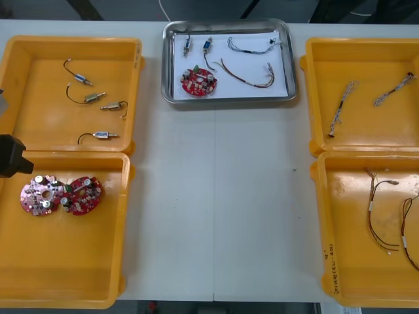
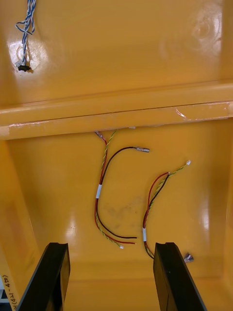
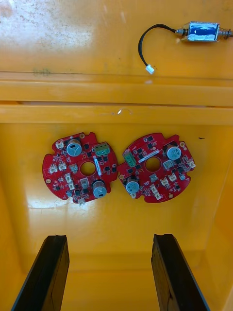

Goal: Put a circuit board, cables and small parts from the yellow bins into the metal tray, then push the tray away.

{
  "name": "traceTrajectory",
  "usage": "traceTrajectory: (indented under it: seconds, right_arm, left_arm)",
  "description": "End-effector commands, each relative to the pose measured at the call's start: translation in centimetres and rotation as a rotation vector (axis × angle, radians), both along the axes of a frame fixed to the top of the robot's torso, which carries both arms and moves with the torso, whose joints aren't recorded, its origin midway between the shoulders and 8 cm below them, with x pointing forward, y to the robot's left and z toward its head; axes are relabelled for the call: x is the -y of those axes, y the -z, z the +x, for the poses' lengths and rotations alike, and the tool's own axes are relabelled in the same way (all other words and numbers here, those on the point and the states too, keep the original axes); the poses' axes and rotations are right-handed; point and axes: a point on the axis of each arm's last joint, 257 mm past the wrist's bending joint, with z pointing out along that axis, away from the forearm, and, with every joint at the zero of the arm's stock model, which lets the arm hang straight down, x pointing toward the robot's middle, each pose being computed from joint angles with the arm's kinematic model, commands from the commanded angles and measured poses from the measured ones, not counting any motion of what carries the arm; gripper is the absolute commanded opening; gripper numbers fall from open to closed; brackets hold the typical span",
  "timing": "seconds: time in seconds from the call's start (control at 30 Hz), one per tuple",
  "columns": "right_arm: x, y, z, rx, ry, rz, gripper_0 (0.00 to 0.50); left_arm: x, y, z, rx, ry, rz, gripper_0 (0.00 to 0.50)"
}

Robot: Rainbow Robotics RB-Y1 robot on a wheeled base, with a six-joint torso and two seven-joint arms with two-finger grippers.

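Note:
The metal tray [image 1: 229, 100], white inside, sits at the far middle of the table. It holds a red circuit board [image 1: 198, 81], two small metal parts [image 1: 187, 44], a blue and white cable [image 1: 252, 47] and a red and yellow cable [image 1: 249, 77]. My left gripper [image 3: 109, 238] hangs open over the near left yellow bin [image 1: 65, 275], short of two circuit boards [image 3: 80, 167] [image 3: 155, 167] lying side by side. My right gripper [image 2: 111, 245] is open above the near right bin [image 1: 347, 261], with two red and yellow cables [image 2: 104, 194] [image 2: 155, 204] just beyond its fingers.
The far left bin [image 1: 39, 52] holds several small metal parts [image 1: 95, 97]. Two twisted blue and white cables [image 1: 342, 104] lie in the far right bin [image 1: 327, 65]. The left arm's black body [image 1: 12, 156] shows at the table's left edge.

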Motion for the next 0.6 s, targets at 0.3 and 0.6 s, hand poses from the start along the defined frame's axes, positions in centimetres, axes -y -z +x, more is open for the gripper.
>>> traceTrajectory:
  seconds: [0.3, 0.6]
  right_arm:
    - [0.19, -0.43, -0.32, 0.019, 0.026, 0.003, 0.5]
    - [0.19, -0.43, -0.32, 0.019, 0.026, 0.003, 0.5]
  left_arm:
    - [-1.47, -1.4, -0.42, 0.021, 0.028, 0.061, 0.5]
    - [-1.47, -1.4, -0.42, 0.021, 0.028, 0.061, 0.5]
